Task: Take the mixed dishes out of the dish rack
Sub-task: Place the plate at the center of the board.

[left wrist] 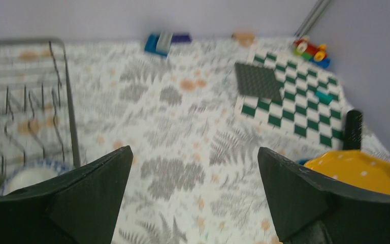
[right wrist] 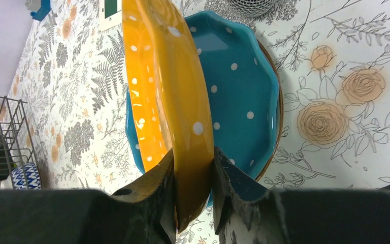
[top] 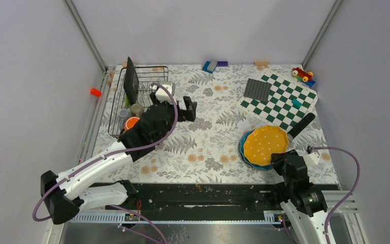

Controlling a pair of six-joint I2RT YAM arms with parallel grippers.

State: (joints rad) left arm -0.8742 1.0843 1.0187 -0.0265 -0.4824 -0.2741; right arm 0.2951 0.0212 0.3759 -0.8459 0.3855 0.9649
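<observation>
The dish rack (top: 141, 76) stands at the table's back left. It holds an upright black square plate (top: 130, 81), a grey cup (top: 137, 109) and an orange mug (top: 131, 122). My left gripper (top: 189, 108) is open and empty just right of the rack. In the left wrist view (left wrist: 195, 188) it hovers over bare cloth, with the rack (left wrist: 66, 101) and a patterned bowl (left wrist: 30, 175) at left. My right gripper (top: 284, 158) is shut on the near rim of the yellow dotted plate (top: 266, 143), which is tilted over the blue dotted plate (top: 245, 151). The right wrist view shows the grip (right wrist: 193, 178), the yellow plate (right wrist: 167, 91) and the blue plate (right wrist: 238, 91).
A green-white chequered board (top: 284, 101) with a dark studded square (top: 257, 90) lies at the back right. A black microphone (top: 302, 124) lies beside the plates. A toy car (top: 302, 73) and blue blocks (top: 210, 66) sit along the back edge. Grey walls enclose the table.
</observation>
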